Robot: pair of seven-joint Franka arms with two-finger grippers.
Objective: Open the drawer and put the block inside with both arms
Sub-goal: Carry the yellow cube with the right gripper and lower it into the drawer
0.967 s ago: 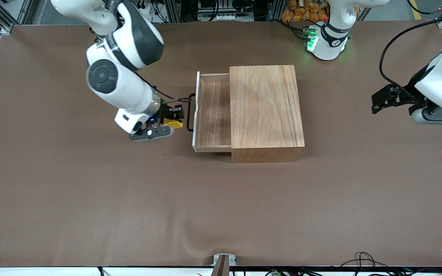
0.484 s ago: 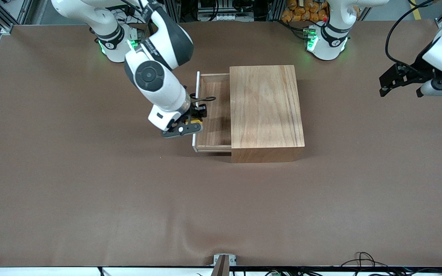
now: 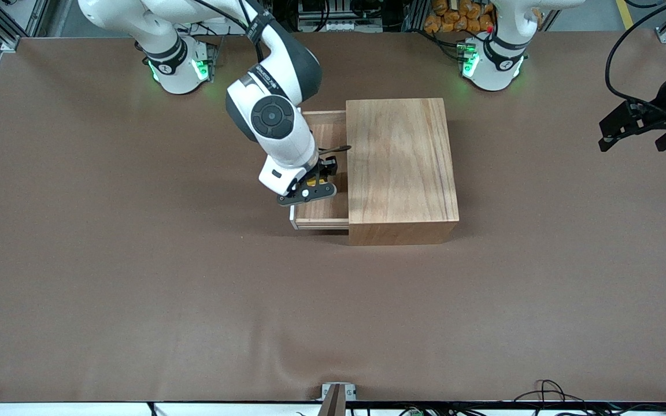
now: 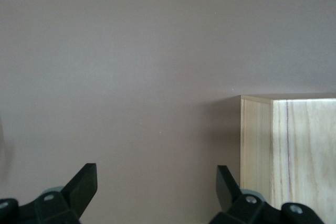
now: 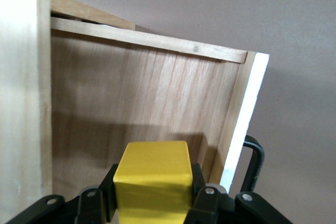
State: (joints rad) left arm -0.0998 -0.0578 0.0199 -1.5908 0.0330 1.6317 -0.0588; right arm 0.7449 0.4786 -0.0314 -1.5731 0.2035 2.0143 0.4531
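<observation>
Right claw (image 5: 152, 203) clamped on yellow block (image 5: 153, 179), held over the pulled-out drawer (image 3: 324, 216) of the wooden box (image 3: 402, 167). Left claw (image 4: 156, 182) spread wide and empty, waiting above the brown surface (image 3: 136, 289) at the left arm's end.

You see the block (image 5: 152, 174) over the drawer (image 3: 321, 214), which juts from the box (image 3: 402, 167) toward the right arm's end.
</observation>
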